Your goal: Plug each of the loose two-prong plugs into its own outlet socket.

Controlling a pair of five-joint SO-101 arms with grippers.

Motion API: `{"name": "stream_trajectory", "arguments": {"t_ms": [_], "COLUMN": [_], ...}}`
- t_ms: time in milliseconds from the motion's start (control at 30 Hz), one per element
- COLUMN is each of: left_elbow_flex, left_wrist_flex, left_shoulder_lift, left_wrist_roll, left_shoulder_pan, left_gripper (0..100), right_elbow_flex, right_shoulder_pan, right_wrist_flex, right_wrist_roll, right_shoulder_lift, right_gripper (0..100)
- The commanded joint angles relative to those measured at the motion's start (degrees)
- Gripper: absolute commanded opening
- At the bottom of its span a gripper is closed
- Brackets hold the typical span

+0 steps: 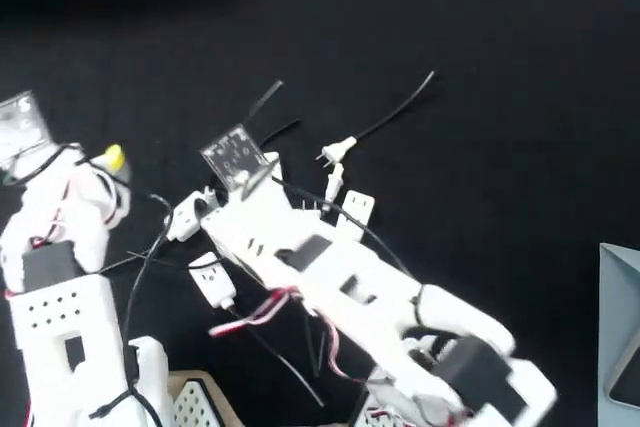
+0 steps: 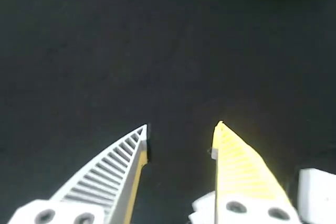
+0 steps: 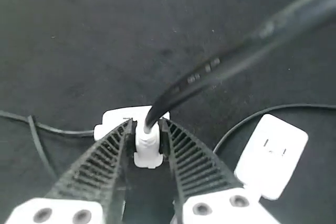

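Note:
My right gripper is shut on a white two-prong plug with a black cable, held right over a white outlet socket. In the high view this gripper is at that socket, left of centre. A second socket shows two bare slots, and lies in front of the first. A third socket lies at centre with a white plug touching it. Another loose plug lies beyond it. My left gripper is open above bare cloth, at the left.
Black cables trail over the black table from the plugs. A grey box stands at the right edge. A white perforated base sits at the front edge, and the pale camera board of my left wrist is at the far left.

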Motion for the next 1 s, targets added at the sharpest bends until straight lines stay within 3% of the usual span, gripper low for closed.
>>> {"name": "stream_trajectory", "arguments": {"t_ms": [0, 333, 967], "left_elbow_flex": [1.89, 8.92, 9.80], "left_wrist_flex": [0.44, -6.59, -6.59], "left_shoulder_lift": [-1.05, -1.05, -1.05], "left_wrist_roll": [0.62, 0.62, 0.62], "left_shoulder_pan": [-2.07, -2.33, -2.33], "left_gripper": [21, 21, 20], "right_elbow_flex": [-6.64, -10.07, -10.51], "right_shoulder_pan": [0.88, 0.88, 0.97], "right_wrist_flex": [-2.11, -5.45, -12.75], "right_wrist_roll": [-0.62, -0.53, 6.51], "right_shoulder_lift": [6.11, 11.38, 18.51], "right_gripper": [1.1, 1.1, 1.1]}}
